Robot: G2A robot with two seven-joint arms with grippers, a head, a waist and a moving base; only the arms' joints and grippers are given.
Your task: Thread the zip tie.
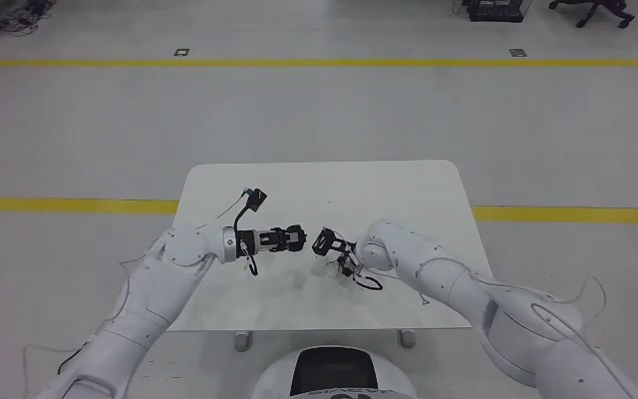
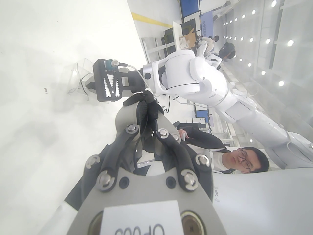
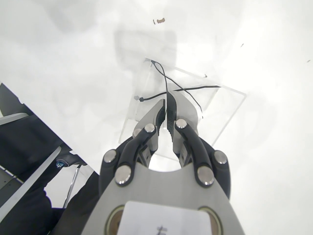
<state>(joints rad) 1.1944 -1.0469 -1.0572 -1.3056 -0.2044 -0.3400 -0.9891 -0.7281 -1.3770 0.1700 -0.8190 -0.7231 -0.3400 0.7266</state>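
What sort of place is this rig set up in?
Probably a robotics lab or factory-style hall: yellow floor lines, a white table on open floor, and rows of ceiling spotlights.

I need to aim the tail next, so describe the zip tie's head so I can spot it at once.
Find the clear plastic stand on the white table, beneath the right gripper. Black zip tie strands cross over it. The head is the small blocky knob ending one strand near the stand's edge; the other visible ends are bare and thin.
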